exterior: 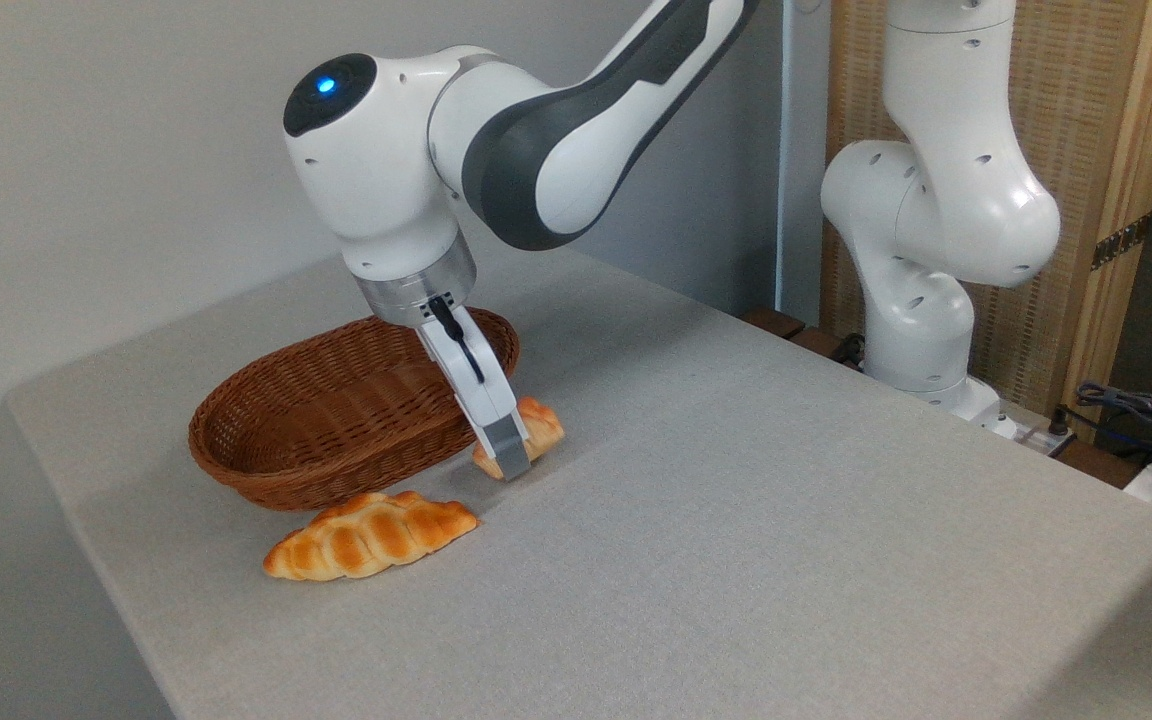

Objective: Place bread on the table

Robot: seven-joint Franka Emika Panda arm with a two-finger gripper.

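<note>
Longer braided loaf [369, 536] lies nearest on table [736, 500]; behind it, fingers [508, 452] pinch bread [540, 424], roll low at cloth, contact with table unclear, just right of wicker basket [336, 415]; arm base [921, 330] far right.

Single fixed cam, raised, angled down across table [736, 520].

We can read no text, label, brand or number anywhere here; the only sign we find is a blue light glowing on the arm [406, 170].
</note>
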